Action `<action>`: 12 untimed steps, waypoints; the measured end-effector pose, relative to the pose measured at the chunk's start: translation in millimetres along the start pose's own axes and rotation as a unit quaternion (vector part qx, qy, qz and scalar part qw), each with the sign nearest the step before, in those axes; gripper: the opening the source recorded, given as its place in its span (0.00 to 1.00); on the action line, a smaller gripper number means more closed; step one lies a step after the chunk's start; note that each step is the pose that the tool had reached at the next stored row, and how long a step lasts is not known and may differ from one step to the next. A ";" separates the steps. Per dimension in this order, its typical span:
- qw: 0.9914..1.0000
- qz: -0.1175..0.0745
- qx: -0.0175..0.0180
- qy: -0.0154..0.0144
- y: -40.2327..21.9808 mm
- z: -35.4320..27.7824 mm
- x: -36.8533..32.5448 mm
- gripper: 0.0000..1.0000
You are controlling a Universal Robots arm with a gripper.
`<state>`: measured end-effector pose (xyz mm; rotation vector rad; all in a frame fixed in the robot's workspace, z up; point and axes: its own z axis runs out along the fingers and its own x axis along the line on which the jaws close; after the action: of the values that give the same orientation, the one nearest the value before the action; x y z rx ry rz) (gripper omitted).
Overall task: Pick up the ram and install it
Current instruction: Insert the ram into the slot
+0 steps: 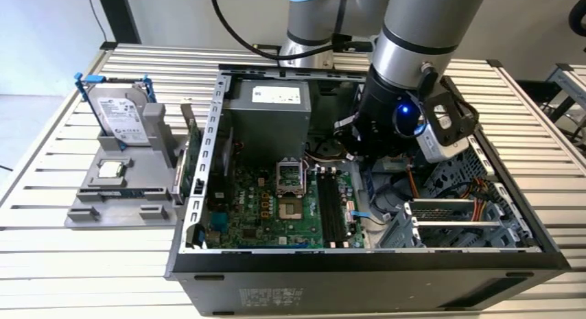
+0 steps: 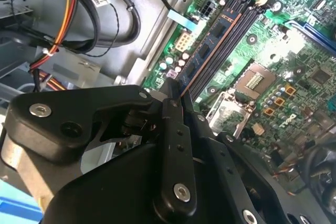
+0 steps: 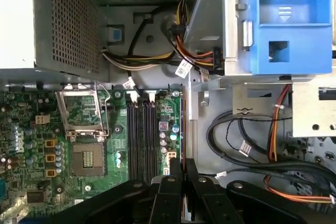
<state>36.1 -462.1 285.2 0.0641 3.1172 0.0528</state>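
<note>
1. Ram (image 3: 182,135) hangs edge-on inside the open computer case (image 1: 366,261), its thin edge sticking out past the fingertips; in the second wrist view (image 2: 202,56) its black chips show.
2. Gripper (image 3: 182,170) is clenched on it, both black fingers (image 2: 176,145) pressed against its faces.
3. It sits just beside the empty memory slots (image 3: 142,140), over the motherboard's edge, not seated in any slot.
4. Next to the slots lies the open processor socket (image 3: 84,156).
5. In the exterior view the arm (image 1: 403,65) reaches down into the case at upper right of the frame.
6. At left of that frame, a grey stand (image 1: 119,209) on the slatted table (image 1: 55,264) carries a hard drive (image 1: 119,113) and a square processor chip (image 1: 112,169).
</note>
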 end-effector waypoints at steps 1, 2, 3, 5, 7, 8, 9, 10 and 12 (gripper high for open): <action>1.000 -0.001 0.000 0.000 0.0 0.7 0.6 0.00; 1.000 -0.001 0.000 0.000 -0.1 0.6 1.0 0.00; 1.000 -0.001 0.000 0.000 -0.1 0.6 1.0 0.00; 1.000 -0.001 0.000 0.000 -0.1 0.7 1.1 0.00; 1.000 -0.001 0.000 0.000 -0.1 2.5 1.2 0.00; 1.000 -0.001 0.000 0.000 -0.2 4.3 1.2 0.00; 1.000 -0.001 0.000 0.000 -0.4 6.0 1.4 0.00; 1.000 -0.001 0.000 0.000 -0.5 7.8 1.7 0.00; 1.000 -0.001 0.000 0.000 -0.6 11.5 2.3 0.00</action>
<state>34.0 -462.3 273.7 0.0610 3.1172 0.0529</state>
